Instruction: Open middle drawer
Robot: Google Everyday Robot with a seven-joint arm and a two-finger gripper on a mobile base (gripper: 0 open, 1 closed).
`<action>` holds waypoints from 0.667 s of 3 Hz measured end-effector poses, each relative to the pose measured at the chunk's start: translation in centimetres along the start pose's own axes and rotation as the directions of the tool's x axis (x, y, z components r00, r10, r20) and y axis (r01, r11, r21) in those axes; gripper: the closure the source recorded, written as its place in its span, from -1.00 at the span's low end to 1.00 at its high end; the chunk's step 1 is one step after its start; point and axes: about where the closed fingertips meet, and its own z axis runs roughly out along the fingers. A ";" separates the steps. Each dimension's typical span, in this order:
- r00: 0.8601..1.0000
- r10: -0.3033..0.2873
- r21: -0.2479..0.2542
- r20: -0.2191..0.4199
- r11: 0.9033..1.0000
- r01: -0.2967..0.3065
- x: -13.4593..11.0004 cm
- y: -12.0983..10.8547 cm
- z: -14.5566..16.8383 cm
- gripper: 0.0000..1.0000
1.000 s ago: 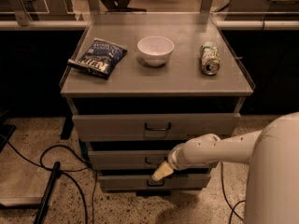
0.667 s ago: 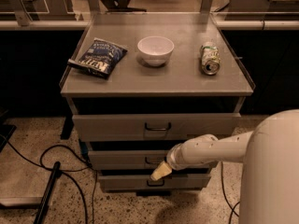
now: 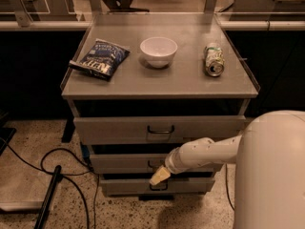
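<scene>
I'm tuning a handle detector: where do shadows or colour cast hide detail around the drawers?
Camera view: a warm brown cast throughout; the cabinet top is evenly lit; black shadow fills the gap above the middle drawer; its dark handle barely stands out, with the pale gripper at the drawer's lower edge, right below it.

gripper (image 3: 159, 176) hanging just in front of middle drawer (image 3: 119, 163), arm (image 3: 205, 152) crossing its right half. floor (image 3: 124, 210) ahead of the drawer lying open; black rod (image 3: 49, 194) lying left of it.
</scene>
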 end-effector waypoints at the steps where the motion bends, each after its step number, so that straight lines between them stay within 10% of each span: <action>1: 1.000 -0.005 -0.020 -0.015 1.000 0.005 0.3 0.6 0.7 -1.00; 2: 1.000 -0.005 -0.020 -0.015 1.000 0.005 0.2 0.6 0.5 -1.00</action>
